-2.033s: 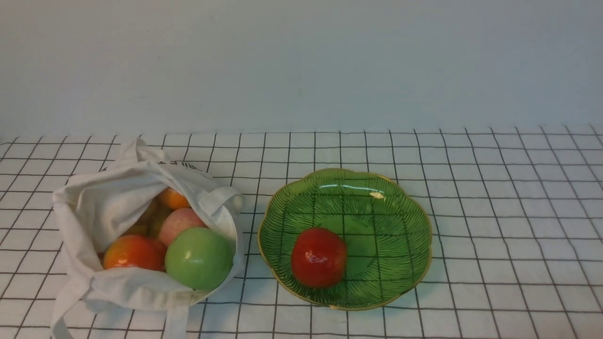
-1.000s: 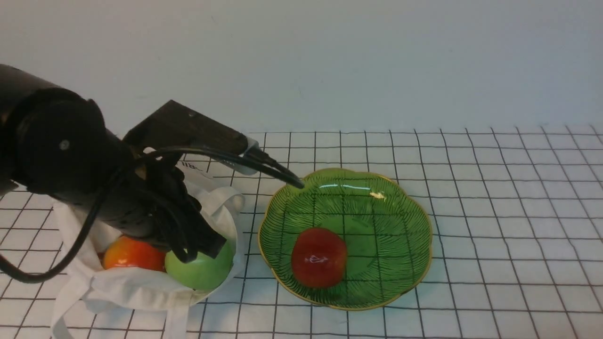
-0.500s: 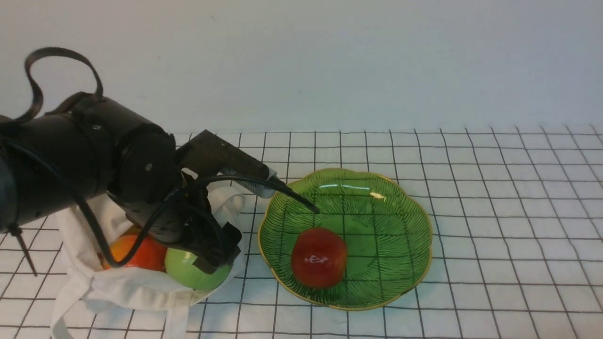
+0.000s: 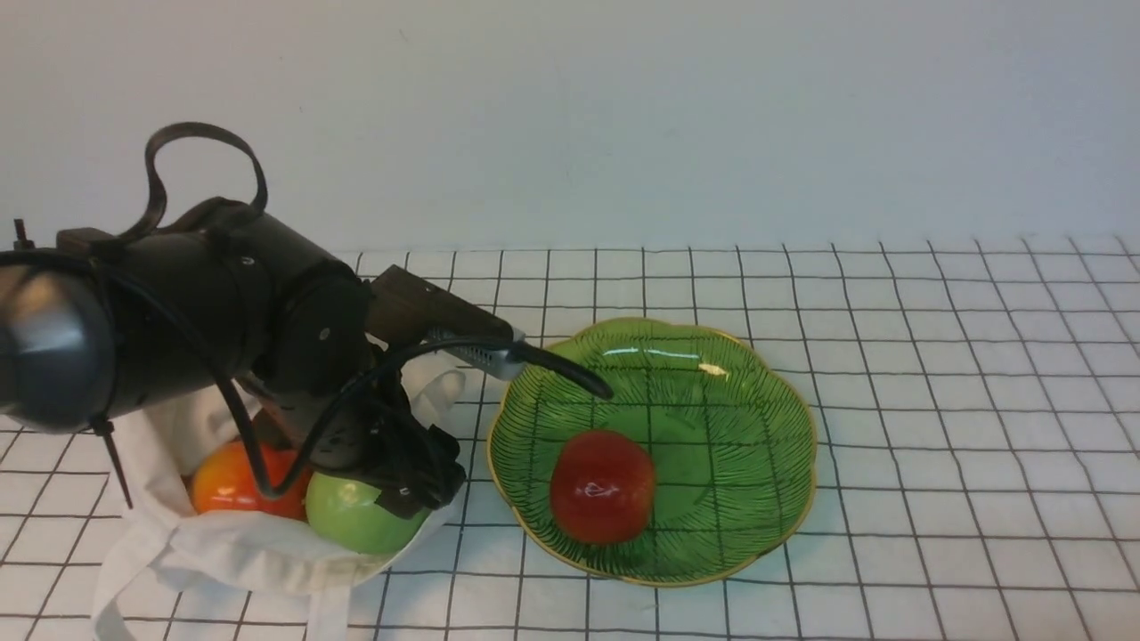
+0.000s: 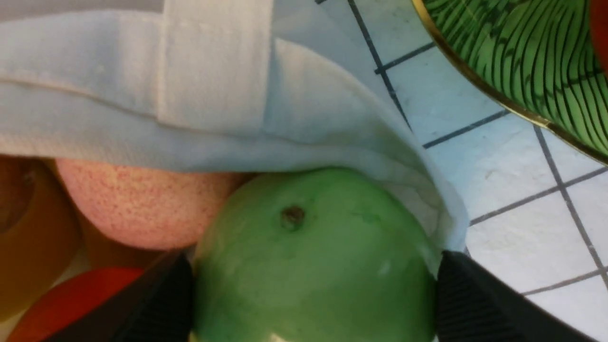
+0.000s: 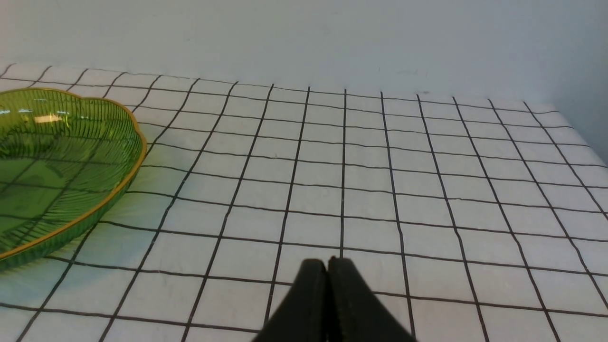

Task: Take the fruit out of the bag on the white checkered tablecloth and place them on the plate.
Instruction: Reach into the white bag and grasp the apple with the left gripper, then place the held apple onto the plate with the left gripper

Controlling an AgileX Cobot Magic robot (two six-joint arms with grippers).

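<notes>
The off-white bag (image 4: 232, 556) lies open at the front left of the white checkered tablecloth (image 4: 935, 356). My left gripper (image 4: 405, 490) reaches into its mouth and is open round the green apple (image 4: 352, 525); in the left wrist view both fingers (image 5: 161, 299) are at the sides of the apple (image 5: 308, 285), still against the bag's edge (image 5: 209, 71). A red-orange fruit (image 4: 223, 485) and a pale pink peach (image 5: 137, 204) lie beside it. A red apple (image 4: 603, 487) sits on the green plate (image 4: 739, 418). My right gripper (image 6: 327, 266) is shut and empty over bare cloth.
The plate's gold rim (image 5: 494, 95) is close to the bag's mouth. A black cable (image 4: 570, 369) from the left arm hangs over the plate's far-left rim. The plate's edge (image 6: 71, 223) also shows in the right wrist view. A pale wall stands behind the table.
My left arm came in from the left, lowered into the bag's mouth and put its open fingers round the green apple, which has shifted slightly left. The red apple and plate have not moved.
</notes>
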